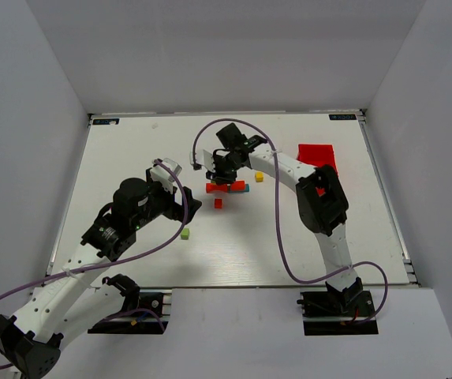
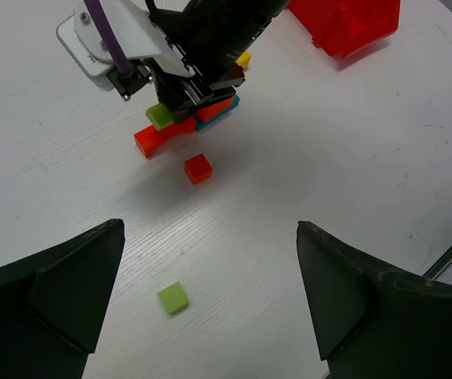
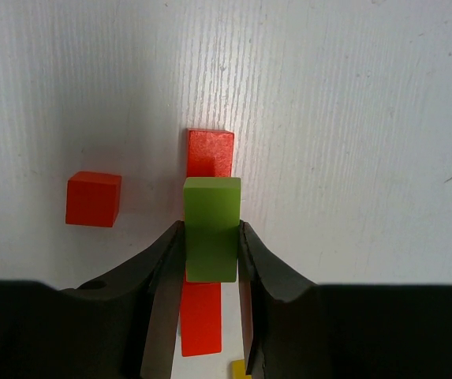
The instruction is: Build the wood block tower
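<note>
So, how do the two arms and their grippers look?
The left arm and right arm have white links and bulky black joints, on black base plates. A purple cable loops loosely along each. The left gripper and right gripper have plain black fingers, broad at the root and narrowing to the tip. Small white markings show on the black joints.

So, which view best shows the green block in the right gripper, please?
The right wrist view: the green block sits large and centred in the right gripper. The left wrist view shows it small; top external hides it.
</note>
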`<state>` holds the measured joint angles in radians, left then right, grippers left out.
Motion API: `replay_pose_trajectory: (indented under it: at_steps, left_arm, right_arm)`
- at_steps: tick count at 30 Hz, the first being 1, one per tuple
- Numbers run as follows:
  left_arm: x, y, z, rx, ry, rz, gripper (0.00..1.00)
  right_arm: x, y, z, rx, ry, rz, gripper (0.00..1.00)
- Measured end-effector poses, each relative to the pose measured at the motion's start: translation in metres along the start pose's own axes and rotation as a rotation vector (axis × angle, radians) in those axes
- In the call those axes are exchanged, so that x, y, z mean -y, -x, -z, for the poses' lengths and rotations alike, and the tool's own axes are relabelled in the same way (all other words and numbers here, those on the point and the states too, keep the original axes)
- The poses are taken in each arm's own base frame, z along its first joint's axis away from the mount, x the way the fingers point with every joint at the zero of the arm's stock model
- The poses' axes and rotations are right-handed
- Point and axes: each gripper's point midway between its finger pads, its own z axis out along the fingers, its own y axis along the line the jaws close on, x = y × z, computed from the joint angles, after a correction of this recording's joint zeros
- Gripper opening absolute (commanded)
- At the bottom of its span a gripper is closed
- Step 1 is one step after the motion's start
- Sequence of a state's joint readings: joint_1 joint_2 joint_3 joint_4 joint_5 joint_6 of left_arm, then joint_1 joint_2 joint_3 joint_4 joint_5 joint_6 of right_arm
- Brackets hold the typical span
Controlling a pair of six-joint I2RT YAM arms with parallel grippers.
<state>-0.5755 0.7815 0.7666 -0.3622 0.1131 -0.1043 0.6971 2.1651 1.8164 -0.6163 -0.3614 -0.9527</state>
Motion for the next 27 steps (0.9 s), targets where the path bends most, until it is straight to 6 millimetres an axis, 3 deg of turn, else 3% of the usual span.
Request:
replay_pose_trajectory:
  at_steps: [6,27]
  left_arm:
    - [0.000,0.000,0.000,0.000,0.000,0.000,1.00]
    - [0.000,0.000,0.000,0.000,0.000,0.000,1.00]
  right_arm:
    - [-0.004,-0.011,-0.007,-0.032,0.019,-0.014,0.04]
    - [-0.009,-0.015,-0.011,-0.052,0.034,-0.020,0.10]
